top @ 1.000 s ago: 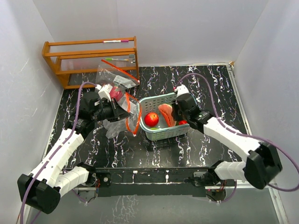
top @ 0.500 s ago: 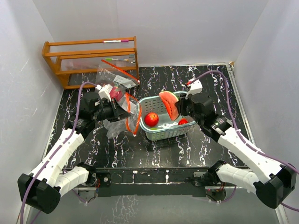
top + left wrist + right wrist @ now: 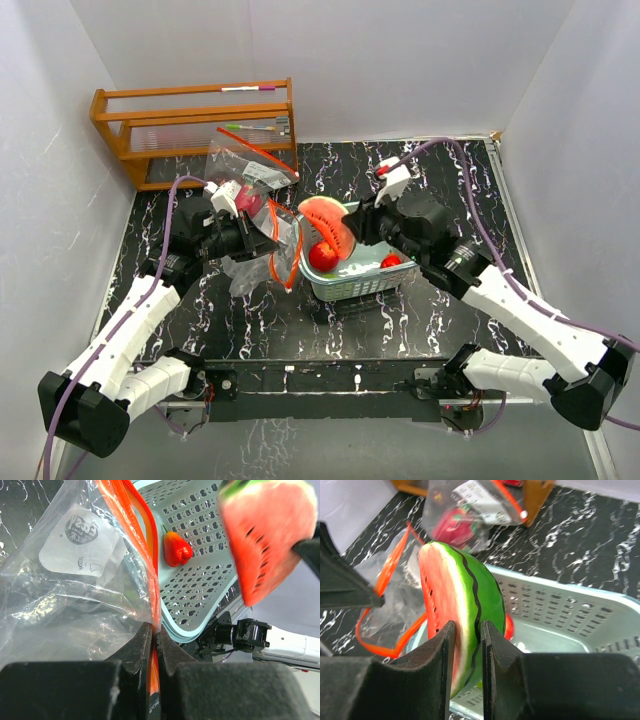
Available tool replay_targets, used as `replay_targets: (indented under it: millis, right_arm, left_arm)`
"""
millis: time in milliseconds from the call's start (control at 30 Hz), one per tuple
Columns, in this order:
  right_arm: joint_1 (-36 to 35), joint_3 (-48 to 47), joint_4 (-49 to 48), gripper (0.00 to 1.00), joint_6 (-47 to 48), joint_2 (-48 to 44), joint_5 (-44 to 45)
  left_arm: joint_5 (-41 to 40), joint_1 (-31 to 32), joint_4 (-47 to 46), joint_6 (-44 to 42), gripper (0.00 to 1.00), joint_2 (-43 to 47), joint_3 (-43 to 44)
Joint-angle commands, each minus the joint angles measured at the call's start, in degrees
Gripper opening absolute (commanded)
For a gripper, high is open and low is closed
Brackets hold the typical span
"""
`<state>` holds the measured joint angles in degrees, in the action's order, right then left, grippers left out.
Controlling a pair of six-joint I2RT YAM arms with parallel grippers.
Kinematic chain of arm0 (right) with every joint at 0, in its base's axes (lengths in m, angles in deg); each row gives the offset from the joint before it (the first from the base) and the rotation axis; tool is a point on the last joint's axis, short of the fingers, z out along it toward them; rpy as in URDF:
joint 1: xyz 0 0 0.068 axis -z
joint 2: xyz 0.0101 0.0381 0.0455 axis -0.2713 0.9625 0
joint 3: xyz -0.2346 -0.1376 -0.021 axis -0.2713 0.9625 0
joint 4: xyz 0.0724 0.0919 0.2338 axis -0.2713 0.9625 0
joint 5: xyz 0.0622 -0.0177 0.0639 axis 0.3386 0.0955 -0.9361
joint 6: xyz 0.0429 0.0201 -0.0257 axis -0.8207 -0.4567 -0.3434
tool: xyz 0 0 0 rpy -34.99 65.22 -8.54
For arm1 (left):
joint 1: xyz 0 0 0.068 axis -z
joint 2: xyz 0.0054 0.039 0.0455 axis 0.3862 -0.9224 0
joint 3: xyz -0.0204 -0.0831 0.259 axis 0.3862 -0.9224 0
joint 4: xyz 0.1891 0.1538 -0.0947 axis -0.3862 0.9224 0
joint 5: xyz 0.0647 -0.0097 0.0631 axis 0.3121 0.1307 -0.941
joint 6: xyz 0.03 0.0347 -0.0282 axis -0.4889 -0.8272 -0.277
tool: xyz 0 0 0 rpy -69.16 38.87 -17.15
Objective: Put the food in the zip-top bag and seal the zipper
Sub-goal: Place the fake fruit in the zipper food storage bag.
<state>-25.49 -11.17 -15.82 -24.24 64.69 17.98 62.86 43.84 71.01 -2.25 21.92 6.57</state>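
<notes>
My right gripper [image 3: 343, 228] is shut on a toy watermelon slice [image 3: 324, 224], red with a green rind, and holds it above the left end of the pale teal basket [image 3: 372, 284], beside the bag's mouth. It grips the slice across its rind in the right wrist view [image 3: 467, 630]. My left gripper [image 3: 272, 241] is shut on the red-orange zipper strip [image 3: 134, 525] of the clear zip-top bag [image 3: 240, 195] and holds the mouth up, open toward the basket. A red food item [image 3: 452, 527] lies inside another zip-top bag behind this one. A round red fruit [image 3: 322, 256] and a small red piece [image 3: 391, 261] remain in the basket.
A wooden rack [image 3: 195, 125] stands at the back left, just behind the bag. White walls enclose the black marbled table [image 3: 450, 180]. The basket sits mid-table between the two arms.
My right gripper has lifted the watermelon slice out of the basket and carried it left, toward the bag's mouth. The left arm and the bag have not moved.
</notes>
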Motion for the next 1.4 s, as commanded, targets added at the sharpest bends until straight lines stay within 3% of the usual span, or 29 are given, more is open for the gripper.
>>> replay_targets:
  millis: [0,333,700,1067,1133,1267,1367]
  right_arm:
    - [-4.7,-2.0,-3.4,0.08,-2.4,1.7,1.7]
    - [-12.0,-2.1,-5.6,0.08,-3.5,5.5,6.4]
    - [-15.6,-7.3,-10.1,0.08,-1.7,17.0,11.9]
    - [-16.9,-12.0,-12.8,0.08,-0.6,20.9,8.1]
    - [-16.9,-12.3,-12.5,0.13,-0.6,21.3,6.9]
    - [-16.9,-12.8,-11.6,0.41,-0.9,21.1,7.6]
    - [-16.9,-12.6,-10.8,0.54,-0.7,19.8,10.4]
  left_arm:
    - [0.2,0.2,0.4,-0.6,0.00,0.2,2.5]
    - [0.5,0.2,-0.4,0.0,0.00,0.1,2.2]
    - [4.9,0.2,-5.5,4.6,0.00,0.1,-0.3]
    - [6.5,0.2,-7.4,6.2,0.00,1.1,-3.2]
    - [6.6,0.3,-7.3,6.1,0.00,1.2,-3.1]
    - [6.4,0.2,-6.2,5.4,0.00,1.6,-3.1]
    - [6.2,0.2,-5.1,4.9,0.00,2.1,-3.0]
